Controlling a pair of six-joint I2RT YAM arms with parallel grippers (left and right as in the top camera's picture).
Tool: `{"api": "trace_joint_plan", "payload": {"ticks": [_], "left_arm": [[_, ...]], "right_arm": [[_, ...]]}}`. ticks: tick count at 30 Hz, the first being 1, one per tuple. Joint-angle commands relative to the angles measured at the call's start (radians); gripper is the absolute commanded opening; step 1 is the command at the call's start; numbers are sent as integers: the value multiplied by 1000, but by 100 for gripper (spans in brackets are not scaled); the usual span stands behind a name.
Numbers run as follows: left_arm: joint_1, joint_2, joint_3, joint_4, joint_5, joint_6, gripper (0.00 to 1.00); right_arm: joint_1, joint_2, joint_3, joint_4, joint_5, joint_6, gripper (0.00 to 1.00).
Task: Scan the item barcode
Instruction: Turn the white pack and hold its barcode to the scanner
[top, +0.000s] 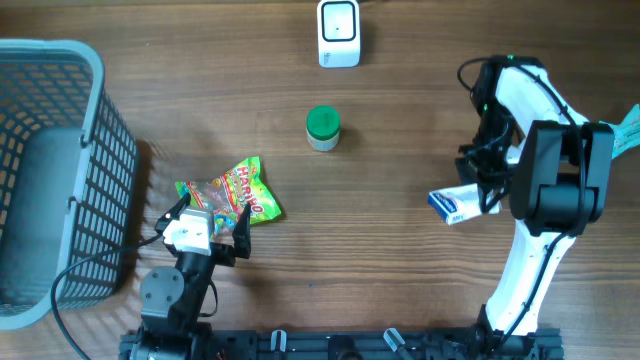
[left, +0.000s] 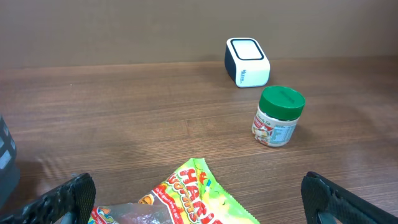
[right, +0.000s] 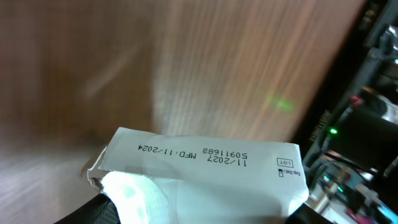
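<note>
right gripper (top: 482, 196) has its jaws partway closed on the small white-and-blue carton (top: 455, 204), out on the right side of the worktop (top: 400, 270) and well apart from the scanner (top: 338, 34), while the left gripper (top: 208, 228) hangs wide open and empty over the candy bag (top: 235, 192). carton looks light and thin-walled, so i'd pinch the flat sides gently and keep the printed faces uncovered. lots of bare wood toward the scanner, only the green-lidded jar (top: 322, 128) near that path, and the basket (top: 100, 150) is far left.
</note>
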Motion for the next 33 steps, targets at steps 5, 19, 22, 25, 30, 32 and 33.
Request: {"api": "trace_joint_plan", "payload": {"ticks": [5, 19, 22, 25, 30, 32, 33], "left_arm": [[-5, -4, -7, 3, -5, -10, 100], [-5, -4, -7, 3, -5, -10, 100], [-5, -4, -7, 3, -5, -9, 100], [-5, -4, -7, 3, -5, -10, 100], [-5, -4, -7, 3, -5, -10, 100], [-5, -4, -7, 3, -5, -10, 100], [-5, -4, -7, 3, -5, -10, 100]], "right_arm": [[-23, 7, -77, -8, -143, -145, 63], [-21, 7, 24, -1, -121, -319, 61], [-11, -6, 178, -8, -185, -399, 59], [43, -13, 370, -6, -258, -422, 58], [143, -14, 524, 236, -365, -398, 58], [172, -14, 520, 441, -417, -346, 59], [185, -14, 517, 521, -416, -331, 59]]}}
